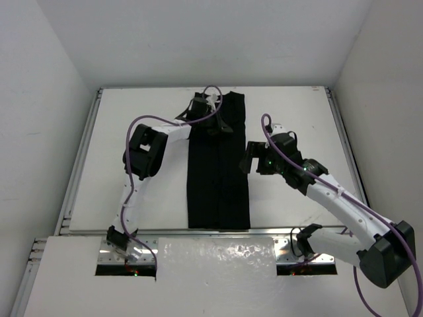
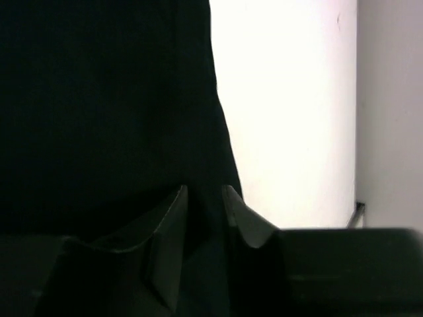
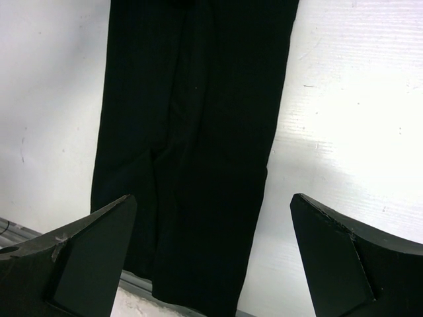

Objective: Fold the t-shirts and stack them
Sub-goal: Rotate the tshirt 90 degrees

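The black t-shirt (image 1: 218,178) lies on the white table as a long narrow strip, folded lengthwise, running from the far edge to the near edge. My left gripper (image 1: 217,127) is over the strip's far end. In the left wrist view its fingers (image 2: 173,218) stand close together with black cloth (image 2: 99,99) between them, so the left gripper (image 2: 205,191) is shut on the t-shirt. My right gripper (image 1: 250,162) hovers just right of the strip's middle. In the right wrist view the right gripper (image 3: 213,198) is wide open and empty above the strip (image 3: 198,99).
The white table (image 1: 297,112) is boxed in by white walls on three sides. Metal rails run along its left and right sides (image 1: 347,152) and near edge (image 1: 264,231). A shiny white sheet (image 1: 218,254) lies between the arm bases.
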You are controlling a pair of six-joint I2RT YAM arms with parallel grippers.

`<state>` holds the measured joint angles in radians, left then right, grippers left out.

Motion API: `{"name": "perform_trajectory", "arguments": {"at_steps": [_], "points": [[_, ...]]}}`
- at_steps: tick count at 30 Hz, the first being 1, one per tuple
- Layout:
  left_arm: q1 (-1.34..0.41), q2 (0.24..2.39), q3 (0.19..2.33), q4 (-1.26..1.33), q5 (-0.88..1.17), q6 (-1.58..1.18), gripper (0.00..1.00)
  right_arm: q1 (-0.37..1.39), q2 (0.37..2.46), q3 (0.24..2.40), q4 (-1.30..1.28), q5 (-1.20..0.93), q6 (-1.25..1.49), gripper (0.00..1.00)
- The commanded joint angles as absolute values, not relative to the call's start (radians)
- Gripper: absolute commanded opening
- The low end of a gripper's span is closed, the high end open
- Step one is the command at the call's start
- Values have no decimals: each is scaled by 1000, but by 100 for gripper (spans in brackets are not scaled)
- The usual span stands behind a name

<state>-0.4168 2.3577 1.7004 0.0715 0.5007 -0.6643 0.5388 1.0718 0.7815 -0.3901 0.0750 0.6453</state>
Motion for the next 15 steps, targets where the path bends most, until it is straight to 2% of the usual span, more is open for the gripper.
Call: {"name": "perform_trajectory", "arguments": {"at_steps": [1,2,3,6,10,15], "points": [[-449,2257,1664,135,538,-624,29,540,1049,781,-379,84,626,99],[-449,2253,1657,130,543,-624,40,540,1049,773,-376,83,626,99],[-448,2252,1642,133,555,-624,58,540,1051,772,-373,84,624,99],[-446,2224,1621,130,536,-627,74,540,1083,767,-342,74,615,99],[-427,2145,1588,153,471,-669,78,506,1176,798,-307,34,597,99],[-319,2046,1511,168,368,-840,78,344,1374,877,-189,-113,588,99]]}}
